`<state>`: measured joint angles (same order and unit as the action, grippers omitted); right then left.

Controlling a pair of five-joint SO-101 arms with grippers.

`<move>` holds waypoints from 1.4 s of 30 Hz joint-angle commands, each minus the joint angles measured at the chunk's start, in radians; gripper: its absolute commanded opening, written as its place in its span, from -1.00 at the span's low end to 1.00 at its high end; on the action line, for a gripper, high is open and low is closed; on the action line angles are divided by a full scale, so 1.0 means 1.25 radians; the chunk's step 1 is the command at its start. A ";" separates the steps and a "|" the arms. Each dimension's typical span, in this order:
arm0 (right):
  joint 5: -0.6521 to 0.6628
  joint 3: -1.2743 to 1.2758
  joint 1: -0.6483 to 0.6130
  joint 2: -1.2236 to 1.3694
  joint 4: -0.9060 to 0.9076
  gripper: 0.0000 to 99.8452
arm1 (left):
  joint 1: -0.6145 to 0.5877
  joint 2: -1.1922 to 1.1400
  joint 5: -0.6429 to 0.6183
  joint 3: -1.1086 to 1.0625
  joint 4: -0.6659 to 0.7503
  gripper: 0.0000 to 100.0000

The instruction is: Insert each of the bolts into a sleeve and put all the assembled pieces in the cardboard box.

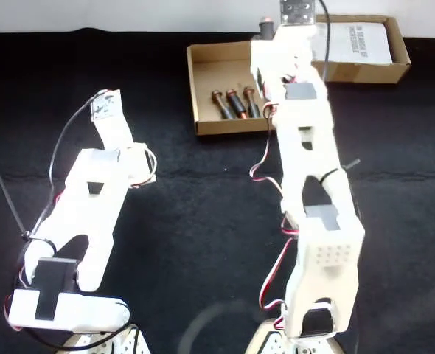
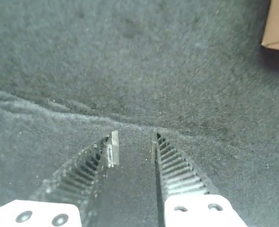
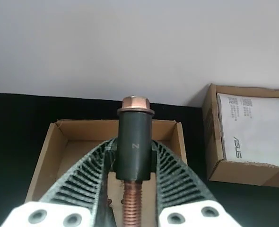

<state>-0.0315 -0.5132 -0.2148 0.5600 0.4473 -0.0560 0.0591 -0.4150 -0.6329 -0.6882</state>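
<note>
High view: the right arm (image 1: 306, 147) extends over the cardboard box (image 1: 209, 77), which holds three assembled pieces (image 1: 234, 103); left wrist view: the left tool (image 2: 134, 145) hangs part open and empty above the bench (image 2: 130, 56); right wrist view: the right tool (image 3: 134, 149) clamps a sleeve (image 3: 135, 135) carrying a bolt (image 3: 135, 104) above that box.

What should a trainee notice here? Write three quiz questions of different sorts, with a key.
1. True or false: the left claw is open and empty.
2. The right claw holds the bolt by its: A) head, B) sleeve, C) bare thread.
3. Fill in: the high view shows ___ assembled pieces lying in the cardboard box.

Key: 1 true; 2 B; 3 three.
</note>
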 commanded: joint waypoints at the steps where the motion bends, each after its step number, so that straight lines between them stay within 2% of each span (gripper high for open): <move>1: 0.009 -0.075 -0.004 0.015 0.001 -0.98 | -0.008 0.020 0.002 0.003 0.021 -0.74; 9: 0.009 -0.068 0.006 0.096 0.001 -0.98 | -0.006 -0.060 0.001 0.055 0.038 -0.74; 21: 0.007 -0.074 0.004 0.198 -0.001 -0.98 | -0.006 -0.067 0.001 0.058 0.041 -0.74; 34: 0.010 -0.074 0.003 0.206 0.003 -0.97 | -0.008 -0.067 0.001 0.058 0.041 -0.74; 40: 0.009 -0.075 -0.002 0.204 0.088 -0.60 | -0.008 -0.067 0.001 0.058 0.041 -0.74; 42: 0.009 -0.079 -0.002 0.202 0.091 -0.57 | -0.008 -0.067 0.002 0.058 0.041 -0.74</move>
<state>-0.0315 -0.5547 -0.2163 0.8393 0.5501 -0.0560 -0.0269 -0.4150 -0.6022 -0.6513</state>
